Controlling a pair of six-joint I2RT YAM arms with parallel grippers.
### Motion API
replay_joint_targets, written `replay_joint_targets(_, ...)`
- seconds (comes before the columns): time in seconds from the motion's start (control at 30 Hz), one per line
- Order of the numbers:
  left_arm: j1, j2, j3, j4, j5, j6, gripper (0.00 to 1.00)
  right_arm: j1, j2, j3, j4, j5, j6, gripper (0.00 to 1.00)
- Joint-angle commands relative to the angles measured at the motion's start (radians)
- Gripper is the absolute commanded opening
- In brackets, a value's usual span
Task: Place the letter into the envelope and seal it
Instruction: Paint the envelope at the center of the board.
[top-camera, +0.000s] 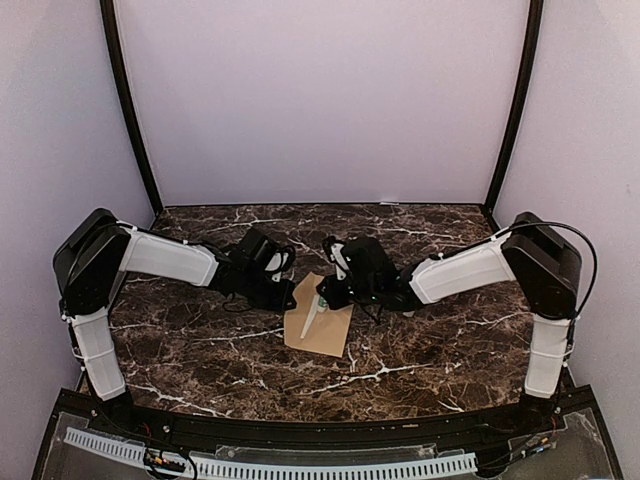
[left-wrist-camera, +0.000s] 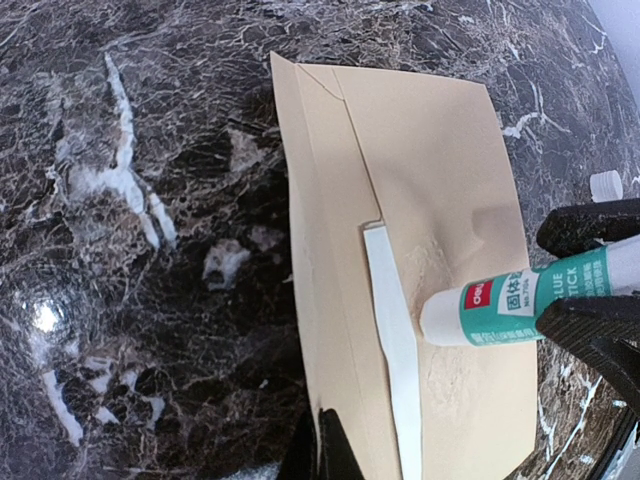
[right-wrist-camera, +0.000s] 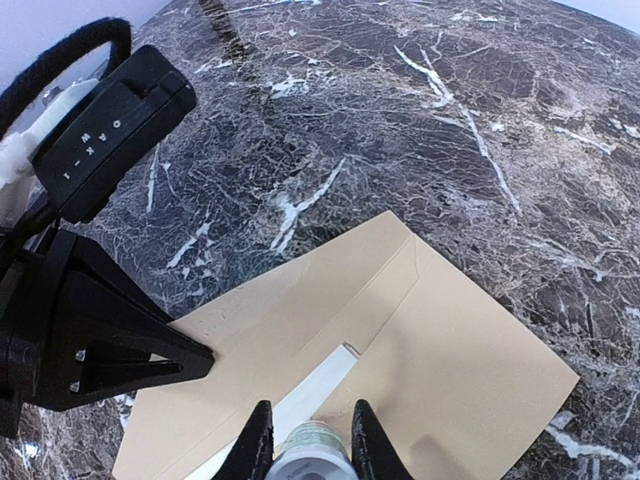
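— Where is the envelope sitting?
— I have the envelope lying flat on the marble table, mid-table between the two arms. It is turned at an angle with its seamed side up. A white strip lies along it, coming out from under a paper edge.
— And your right side?
— My right gripper is pinching a glue stick, one finger on each side of the tube. The stick's white tip is down on the envelope, just beside the strip, and the paper looks wrinkled around it.
— And the left?
— The left gripper is at the envelope's edge, its dark fingertips close together at the bottom of its own wrist view. I can't tell whether they actually clamp the paper, because too little of them shows.
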Motion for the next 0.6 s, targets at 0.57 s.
replay_joint_targets(0.57,-0.008,0.001,0.02,-0.02,-0.019,0.002,0.0,0.05,-0.043,-0.049,-0.091,-0.046,0.0,0.0)
